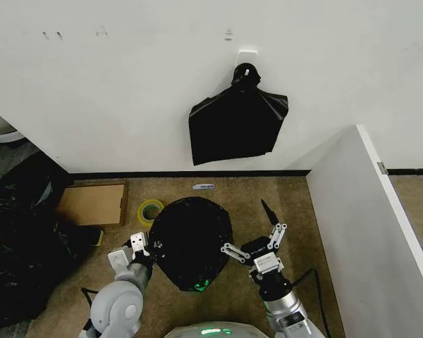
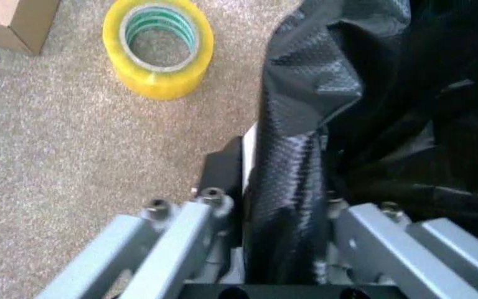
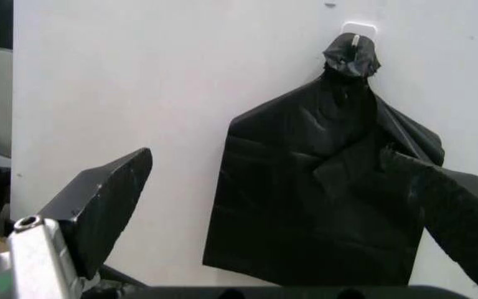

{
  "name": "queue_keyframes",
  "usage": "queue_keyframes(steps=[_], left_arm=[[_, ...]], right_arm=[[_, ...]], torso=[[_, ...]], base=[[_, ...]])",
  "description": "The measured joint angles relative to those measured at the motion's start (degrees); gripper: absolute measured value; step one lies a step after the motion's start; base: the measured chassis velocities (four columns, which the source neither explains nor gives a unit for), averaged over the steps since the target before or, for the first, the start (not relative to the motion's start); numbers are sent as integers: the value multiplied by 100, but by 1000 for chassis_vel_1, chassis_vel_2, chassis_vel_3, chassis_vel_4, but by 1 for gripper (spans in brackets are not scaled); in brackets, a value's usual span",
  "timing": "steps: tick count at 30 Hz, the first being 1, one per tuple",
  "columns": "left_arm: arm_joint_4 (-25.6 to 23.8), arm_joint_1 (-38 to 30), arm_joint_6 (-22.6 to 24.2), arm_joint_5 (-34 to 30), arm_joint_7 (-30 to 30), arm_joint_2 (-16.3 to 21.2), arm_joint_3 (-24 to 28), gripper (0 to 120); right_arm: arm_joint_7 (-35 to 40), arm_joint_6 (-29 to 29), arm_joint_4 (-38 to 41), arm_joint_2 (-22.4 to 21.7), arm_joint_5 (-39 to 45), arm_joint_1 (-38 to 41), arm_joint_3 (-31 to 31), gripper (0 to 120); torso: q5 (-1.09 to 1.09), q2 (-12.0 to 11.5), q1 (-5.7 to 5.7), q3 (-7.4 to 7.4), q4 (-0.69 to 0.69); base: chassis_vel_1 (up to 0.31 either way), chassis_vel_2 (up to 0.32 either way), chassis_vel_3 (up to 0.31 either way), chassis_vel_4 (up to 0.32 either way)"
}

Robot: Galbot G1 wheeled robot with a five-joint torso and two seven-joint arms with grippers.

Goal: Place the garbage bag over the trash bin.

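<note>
The garbage bag point(image 1: 192, 243), glossy black and wrinkled, lies draped over the trash bin on the floor and hides it in the head view. In the left wrist view a white sliver of the trash bin point(image 2: 249, 138) shows beside a fold of the bag point(image 2: 305, 106). My left gripper point(image 1: 146, 246) is at the bag's left edge, shut on that fold point(image 2: 276, 187). My right gripper point(image 1: 248, 229) hangs open just right of the bag, apart from it, its dark fingers point(image 3: 106, 199) spread wide and facing the wall.
A squarish black bag point(image 1: 236, 127) hangs from a wall hook. A yellow tape roll point(image 1: 151, 210) and a cardboard box point(image 1: 92, 203) lie left of the bin. A dark heap point(image 1: 14, 239) fills the far left. A white partition point(image 1: 359, 232) stands on the right.
</note>
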Motion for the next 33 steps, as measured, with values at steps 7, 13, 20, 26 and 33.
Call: queue_keyframes(steps=[7, 13, 20, 26, 33], left_arm=[[-252, 55, 11, 37, -15, 35, -57, 43], [-449, 105, 60, 26, -41, 86, -114, 62], [-523, 175, 160, -13, 65, 95, -141, 97], [-415, 480, -183, 270, 659, 142, -254, 100], [82, 825, -1564, 1553, 1585, 162, -344, 100]], right_arm=[[-1, -2, -39, 1, 6, 5, -1, 100], [-14, -11, -69, 14, 17, 26, -20, 100], [-30, -18, -89, 11, 102, 34, -11, 100], [-218, -13, -88, -25, 435, 33, -43, 100], [-289, 13, -104, -42, 491, 76, -43, 100]], torso=[[0, 0, 0, 0, 0], [0, 0, 0, 0, 1], [0, 0, 0, 0, 0], [1, 0, 0, 0, 1], [0, 0, 0, 0, 0]], base=[[0, 0, 0, 0], [0, 0, 0, 0], [0, 0, 0, 0], [0, 0, 0, 0], [0, 0, 0, 0]])
